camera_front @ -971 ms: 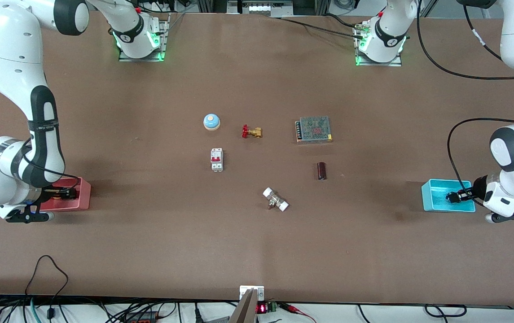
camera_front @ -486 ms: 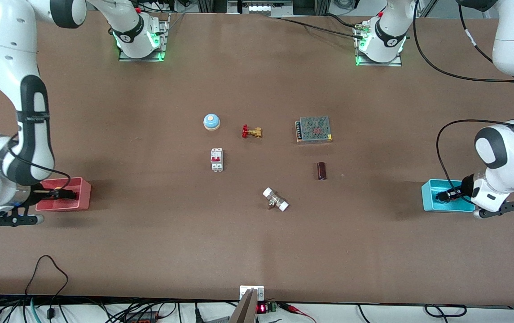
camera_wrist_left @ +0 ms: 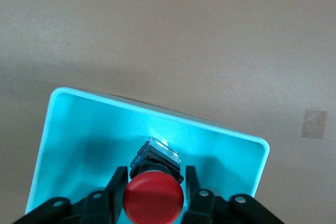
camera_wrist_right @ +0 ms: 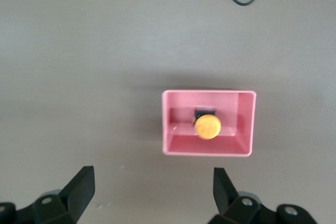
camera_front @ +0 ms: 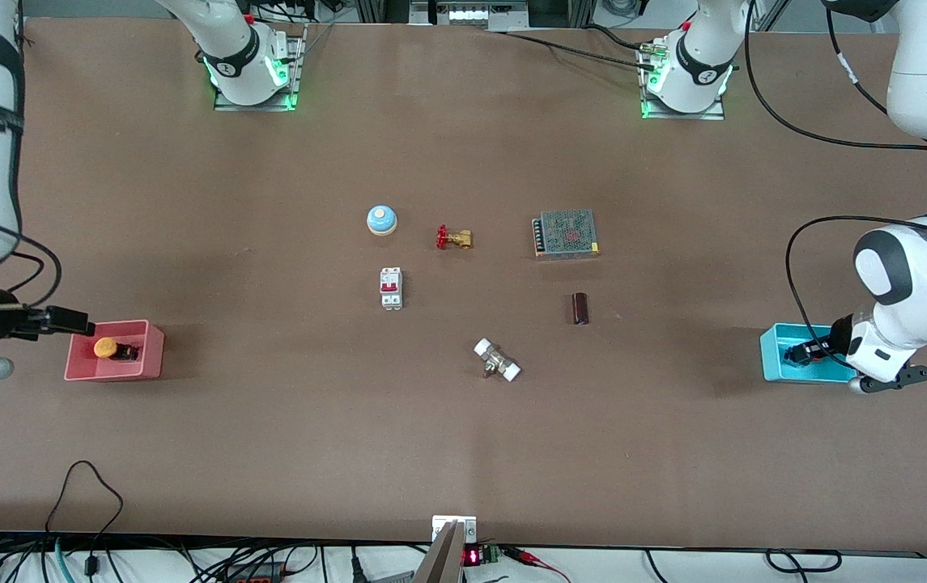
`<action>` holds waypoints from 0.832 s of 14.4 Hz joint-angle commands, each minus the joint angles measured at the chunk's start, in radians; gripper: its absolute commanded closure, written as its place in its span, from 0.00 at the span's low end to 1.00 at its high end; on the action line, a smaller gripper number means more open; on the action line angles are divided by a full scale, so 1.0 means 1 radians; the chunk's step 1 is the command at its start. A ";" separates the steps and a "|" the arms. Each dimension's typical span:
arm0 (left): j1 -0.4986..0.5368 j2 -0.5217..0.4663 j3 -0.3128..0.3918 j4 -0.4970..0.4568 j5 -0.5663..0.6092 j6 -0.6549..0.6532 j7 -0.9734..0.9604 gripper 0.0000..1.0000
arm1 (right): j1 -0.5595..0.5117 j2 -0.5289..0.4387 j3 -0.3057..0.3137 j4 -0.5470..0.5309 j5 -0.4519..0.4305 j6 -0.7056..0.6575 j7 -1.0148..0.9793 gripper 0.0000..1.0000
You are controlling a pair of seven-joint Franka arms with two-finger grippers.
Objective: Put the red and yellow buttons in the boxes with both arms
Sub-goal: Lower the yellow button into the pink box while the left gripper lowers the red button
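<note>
Left gripper (camera_wrist_left: pixel 153 195) has let go of the rigid, light red-capped push-button (camera_wrist_left: pixel 153 198) inside the cyan plastic bin (camera_wrist_left: pixel 68 129); right gripper (camera_wrist_right: pixel 152 192), wide open and empty, hangs over the pink plastic bin (camera_wrist_right: pixel 173 145) holding the yellow-capped button (camera_wrist_right: pixel 207 126).

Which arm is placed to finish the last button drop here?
Left. The left end effector sits inside the cyan box, fingers flanking the red button. The right end effector is open and raised above the pink box, where the yellow button already lies.

pink box (camera_front: pixel 151 353) unobstructed above, left pincer (camera_front: pixel 799 354) filling blue box (camera_front: pixel 775 356)
</note>
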 commanded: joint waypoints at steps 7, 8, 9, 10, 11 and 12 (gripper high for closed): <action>0.016 -0.017 -0.006 0.067 -0.019 -0.106 0.056 0.46 | 0.111 -0.176 -0.002 -0.026 -0.037 -0.196 0.248 0.00; 0.016 -0.017 -0.005 0.104 -0.019 -0.160 0.056 0.46 | 0.109 -0.190 -0.004 -0.026 -0.039 -0.204 0.242 0.00; 0.016 -0.018 -0.002 0.139 -0.017 -0.210 0.055 0.46 | 0.103 -0.205 0.002 -0.026 -0.049 -0.210 0.242 0.00; 0.016 -0.020 0.000 0.171 -0.013 -0.255 0.055 0.45 | 0.091 -0.231 0.014 -0.032 -0.086 -0.212 0.242 0.00; 0.016 -0.021 0.000 0.206 -0.008 -0.307 0.056 0.40 | 0.056 -0.249 0.059 -0.036 -0.127 -0.218 0.239 0.00; 0.016 -0.027 0.001 0.243 -0.007 -0.359 0.055 0.15 | -0.013 -0.266 0.146 -0.037 -0.167 -0.227 0.239 0.00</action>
